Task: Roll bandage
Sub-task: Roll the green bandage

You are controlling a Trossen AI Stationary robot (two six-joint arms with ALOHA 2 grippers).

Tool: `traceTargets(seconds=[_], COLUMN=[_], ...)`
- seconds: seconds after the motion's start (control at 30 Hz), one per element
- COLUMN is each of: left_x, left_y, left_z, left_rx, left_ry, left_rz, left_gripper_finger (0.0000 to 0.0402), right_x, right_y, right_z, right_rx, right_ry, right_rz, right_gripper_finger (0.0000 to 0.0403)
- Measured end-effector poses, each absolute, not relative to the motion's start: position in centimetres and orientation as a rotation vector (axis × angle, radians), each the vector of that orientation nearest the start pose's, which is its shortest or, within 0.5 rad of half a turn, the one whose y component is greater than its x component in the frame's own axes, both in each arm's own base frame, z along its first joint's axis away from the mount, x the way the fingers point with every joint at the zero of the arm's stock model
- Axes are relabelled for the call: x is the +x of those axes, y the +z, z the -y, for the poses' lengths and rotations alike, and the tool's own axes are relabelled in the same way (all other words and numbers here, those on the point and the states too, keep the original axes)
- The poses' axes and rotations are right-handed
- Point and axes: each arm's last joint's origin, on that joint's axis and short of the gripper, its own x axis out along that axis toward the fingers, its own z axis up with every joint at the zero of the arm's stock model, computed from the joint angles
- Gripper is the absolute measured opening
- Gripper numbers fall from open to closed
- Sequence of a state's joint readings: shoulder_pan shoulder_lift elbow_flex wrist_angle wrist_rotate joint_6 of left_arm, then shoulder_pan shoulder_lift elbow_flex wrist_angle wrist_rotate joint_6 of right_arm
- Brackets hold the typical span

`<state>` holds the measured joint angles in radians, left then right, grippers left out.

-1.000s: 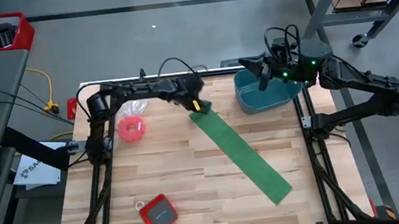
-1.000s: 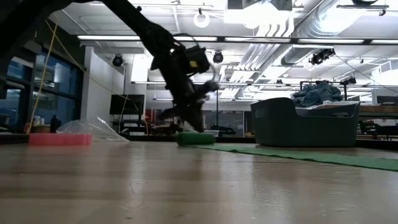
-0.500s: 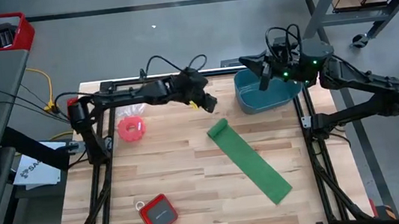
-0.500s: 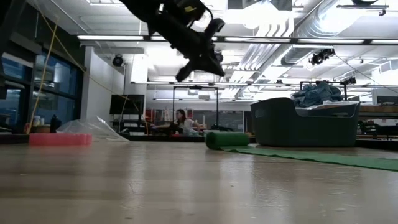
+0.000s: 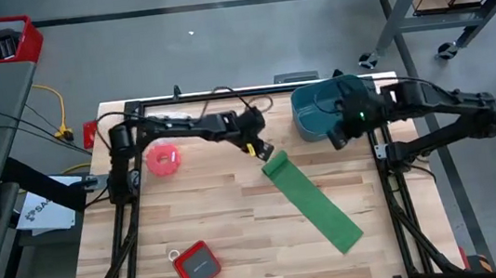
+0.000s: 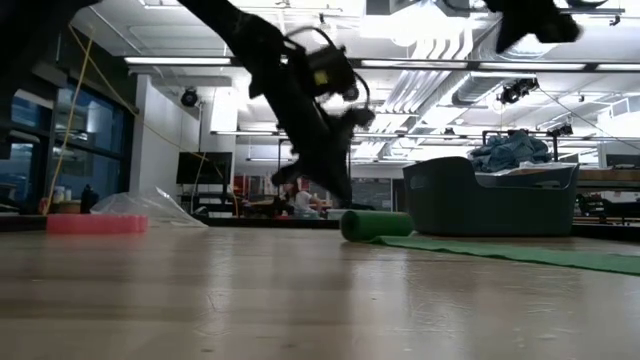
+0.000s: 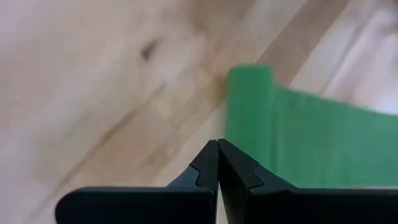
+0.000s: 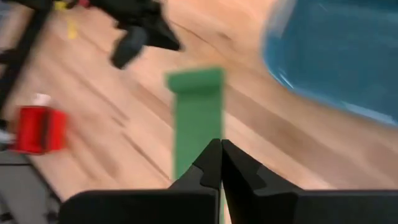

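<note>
The bright green bandage (image 5: 316,201) lies as a flat strip slanting across the wooden table. Its far-left end is wound into a small roll (image 5: 274,163), which rests on the table (image 6: 375,225). My left gripper (image 5: 265,149) is shut and hangs slanting down just behind the roll on its far-left side. In the left wrist view the gripper (image 7: 217,144) overlaps the lower end of the roll (image 7: 250,93). My right gripper (image 5: 336,138) is shut, high in the air beside the teal tub, tipped down toward the bandage (image 8: 194,81).
A teal tub (image 5: 320,112) stands at the far right. A pink-red ring (image 5: 164,158) with clear plastic lies at the far left. A red box (image 5: 197,265) sits near the front edge. Bare wood lies left of the strip.
My left gripper rose off the roll, swung toward the table's right, then came down again behind it. The roll travelled along the strip toward the near right, taking up more bandage. My right gripper tipped steeply downward and sank beside the tub.
</note>
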<state>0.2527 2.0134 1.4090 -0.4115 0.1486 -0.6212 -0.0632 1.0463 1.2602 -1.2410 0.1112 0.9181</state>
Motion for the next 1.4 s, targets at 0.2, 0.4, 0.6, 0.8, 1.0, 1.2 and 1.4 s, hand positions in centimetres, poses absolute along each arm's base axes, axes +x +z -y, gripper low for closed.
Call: traceTargets(seconds=[0.2,0.4,0.6,0.8,1.0,1.2,1.4], left_x=[41.7,41.9,42.1,42.4,42.6,44.9,46.9], left_y=[14.4,14.5,14.6,14.4,13.6,15.6,20.6], left_z=[-8.9,-8.8,-8.8,-8.1,-7.0,-4.3,-3.3], left_rx=[-0.816,-0.732,-0.714,-0.692,-0.716,-0.838,-0.661], left_ry=[0.447,0.543,0.565,0.537,0.53,0.222,0.145], left_rz=[-0.972,-0.92,-0.89,-0.89,-0.918,-0.856,-0.786], left_gripper_finger=[0.0,0.0,0.0,0.0,0.0,0.0,0.0], right_x=[13.9,13.4,13.4,12.9,12.8,12.8,12.8], right_y=[35.5,35.4,35.4,35.2,35.2,35.3,35.3], right_z=[-0.1,-1.0,-1.5,-1.5,-1.5,-1.4,-1.5], right_rx=[0.889,0.886,0.905,0.904,0.886,0.881,0.885], right_ry=[-0.824,-0.903,-0.9,-0.956,-0.973,-0.972,-0.968], right_rz=[-0.959,-0.931,-0.925,-0.933,-0.923,-0.92,-0.924], right_gripper_finger=[0.0,0.0,0.0,0.0,0.0,0.0,0.0])
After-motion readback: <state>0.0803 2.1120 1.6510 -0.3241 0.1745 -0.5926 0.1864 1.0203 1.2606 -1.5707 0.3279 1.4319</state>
